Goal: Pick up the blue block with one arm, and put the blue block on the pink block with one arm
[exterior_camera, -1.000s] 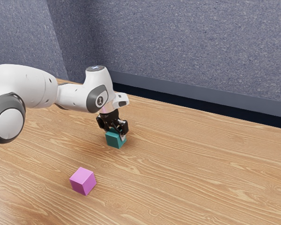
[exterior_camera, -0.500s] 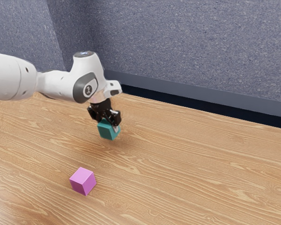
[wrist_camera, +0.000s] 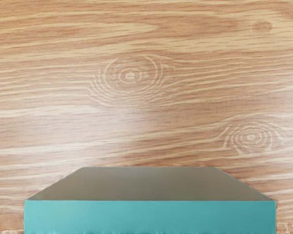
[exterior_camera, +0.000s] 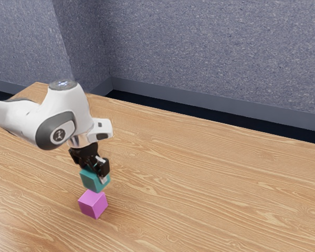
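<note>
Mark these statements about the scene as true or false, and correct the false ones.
1. The gripper is shut on the blue block. True.
2. The pink block stands on the table. True.
3. The blue block lies flat on the table, far from the pink block. False: it is held in the air, just over the pink block.
4. The table has a plain white top. False: its top is wood with a visible grain.
</note>
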{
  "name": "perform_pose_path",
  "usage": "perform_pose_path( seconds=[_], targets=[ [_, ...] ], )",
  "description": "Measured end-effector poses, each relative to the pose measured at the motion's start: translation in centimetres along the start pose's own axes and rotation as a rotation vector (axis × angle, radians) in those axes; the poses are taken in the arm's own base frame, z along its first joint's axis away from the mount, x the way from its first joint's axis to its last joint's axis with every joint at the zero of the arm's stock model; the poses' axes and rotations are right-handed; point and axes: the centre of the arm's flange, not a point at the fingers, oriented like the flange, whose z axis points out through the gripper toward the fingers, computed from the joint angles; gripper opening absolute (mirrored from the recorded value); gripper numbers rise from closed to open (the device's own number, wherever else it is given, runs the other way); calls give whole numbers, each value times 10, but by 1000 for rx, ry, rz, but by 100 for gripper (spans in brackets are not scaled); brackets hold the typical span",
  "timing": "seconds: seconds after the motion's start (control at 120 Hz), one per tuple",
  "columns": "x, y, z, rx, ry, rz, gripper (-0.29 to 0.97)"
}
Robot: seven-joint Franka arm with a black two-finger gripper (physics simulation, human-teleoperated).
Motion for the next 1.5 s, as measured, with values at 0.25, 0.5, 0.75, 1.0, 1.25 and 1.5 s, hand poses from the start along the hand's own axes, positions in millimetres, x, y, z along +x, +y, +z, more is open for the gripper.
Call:
perform_pose_path(
  seconds=[0.25,0.5,0.75,1.0,1.25,1.5],
  targets=[
    [-35,-4,-2,-10,7,-31,37],
    [-53,-2,4,-11,-6,-45,37],
    [-51,0,5,9,8,-30,37],
    [-41,-14,23,17,-3,-69,37],
    [-32,-13,32,19,16,-72,37],
    [-30,-14,31,18,32,-79,37]
  ],
)
